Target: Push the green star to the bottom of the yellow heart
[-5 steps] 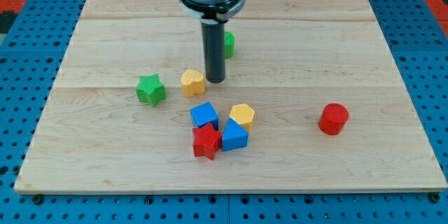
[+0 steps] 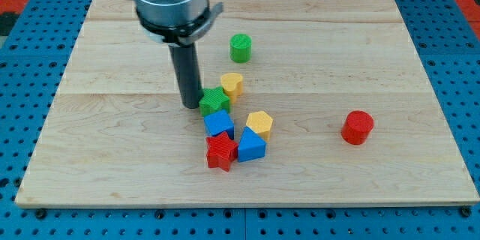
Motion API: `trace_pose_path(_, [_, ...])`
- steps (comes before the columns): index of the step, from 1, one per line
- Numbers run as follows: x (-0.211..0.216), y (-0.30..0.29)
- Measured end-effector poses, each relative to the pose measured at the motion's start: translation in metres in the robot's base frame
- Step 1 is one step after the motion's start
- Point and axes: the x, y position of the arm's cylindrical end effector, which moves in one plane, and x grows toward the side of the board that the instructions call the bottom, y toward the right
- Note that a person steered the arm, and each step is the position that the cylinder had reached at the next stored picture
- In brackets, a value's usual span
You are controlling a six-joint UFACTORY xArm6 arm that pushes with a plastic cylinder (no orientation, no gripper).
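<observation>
Centrally on the tabletop [image 2: 112, 45], my tip [image 2: 190, 105] touches the view's-left side of the green star [image 2: 214, 102]. Green star touches the yellow heart [image 2: 232, 85], lying to its lower left. Blue cube [image 2: 219, 124] sits just below the star. No end effector is fitted; only a rod.

A robotics lab bench is indicated. A pale wooden board [image 2: 420, 82] is laid on a blue perforated mounting plate [image 2: 22, 120], of the kind used for fixtures. Small coloured plastic test blocks are scattered on the board beneath a metal arm-mounted rod [image 2: 184, 75].
</observation>
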Motion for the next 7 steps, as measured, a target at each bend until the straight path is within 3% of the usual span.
trace_pose_path(2, [0.021, -0.022])
trace_pose_path(3, [0.011, -0.013])
trace_pose_path(4, [-0.012, 0.033])
trace_pose_path(5, [-0.02, 0.02])
trace_pose_path(7, [0.04, -0.019])
